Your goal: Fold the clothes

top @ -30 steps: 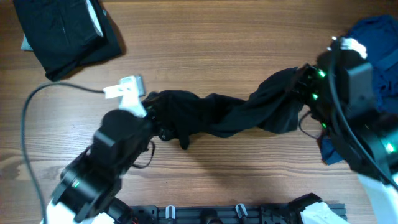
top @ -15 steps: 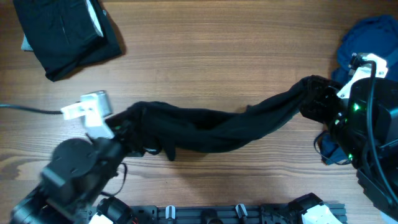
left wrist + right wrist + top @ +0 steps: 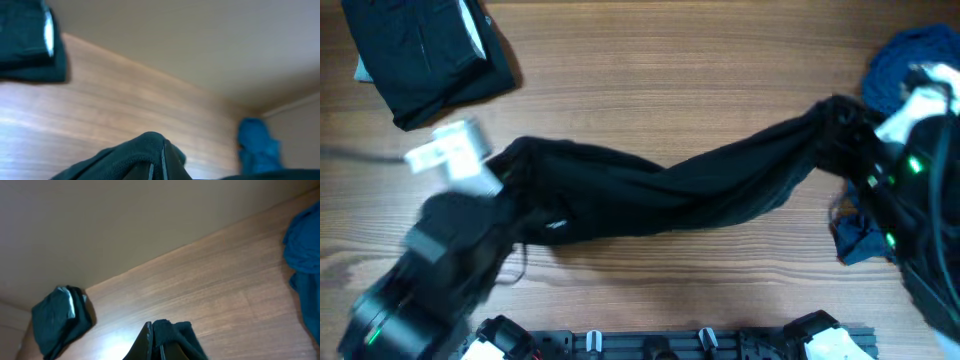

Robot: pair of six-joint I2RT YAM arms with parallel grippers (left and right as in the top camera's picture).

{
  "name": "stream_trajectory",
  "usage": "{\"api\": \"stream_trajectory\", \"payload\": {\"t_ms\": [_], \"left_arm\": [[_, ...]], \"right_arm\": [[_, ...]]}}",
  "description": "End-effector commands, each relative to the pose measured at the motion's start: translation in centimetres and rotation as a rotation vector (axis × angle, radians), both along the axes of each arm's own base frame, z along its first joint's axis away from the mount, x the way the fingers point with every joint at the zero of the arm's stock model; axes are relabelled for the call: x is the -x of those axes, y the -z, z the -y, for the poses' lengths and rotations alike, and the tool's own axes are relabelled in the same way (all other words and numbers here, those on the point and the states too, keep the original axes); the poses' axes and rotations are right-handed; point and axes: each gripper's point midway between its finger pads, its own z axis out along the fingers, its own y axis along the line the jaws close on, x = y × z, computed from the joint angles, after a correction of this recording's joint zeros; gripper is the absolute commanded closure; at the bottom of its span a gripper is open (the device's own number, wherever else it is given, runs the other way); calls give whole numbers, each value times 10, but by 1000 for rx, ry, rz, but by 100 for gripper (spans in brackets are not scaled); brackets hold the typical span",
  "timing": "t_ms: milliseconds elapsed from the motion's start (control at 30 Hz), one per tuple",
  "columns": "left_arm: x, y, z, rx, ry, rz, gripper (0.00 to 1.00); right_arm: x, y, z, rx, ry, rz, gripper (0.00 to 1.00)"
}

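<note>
Black shirt (image 3: pixel 670 195) now spans the wooden counter (image 3: pixel 670 70) as a long band, longer than a second ago. The left pincer (image 3: pixel 156 162) and right pincer (image 3: pixel 152 340), each clamped tight on an end, have drawn apart, likely spreading it for folding.
</note>
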Motion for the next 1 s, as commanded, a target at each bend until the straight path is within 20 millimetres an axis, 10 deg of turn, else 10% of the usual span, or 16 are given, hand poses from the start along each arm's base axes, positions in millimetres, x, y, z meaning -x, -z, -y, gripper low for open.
{"api": "stream_trajectory", "payload": {"t_ms": [0, 267, 400, 433, 667, 967], "left_arm": [[-47, 27, 7, -134, -106, -59, 96], [-157, 114, 20, -254, -280, -140, 73], [-189, 160, 6, -287, -338, -202, 9], [-191, 170, 2, -300, -347, -223, 7], [-176, 181, 5, -311, -285, -311, 0], [-103, 222, 62, -73, 47, -685, 2]], "right_arm": [[-42, 22, -10, 46, 25, -60, 96], [-137, 75, -19, 143, 170, -98, 95], [-164, 105, -28, 203, 156, -135, 61], [-167, 112, -30, 225, 146, -149, 53], [-166, 118, -27, 283, 128, -175, 17], [-151, 128, -22, 310, 119, -245, 15]]}}
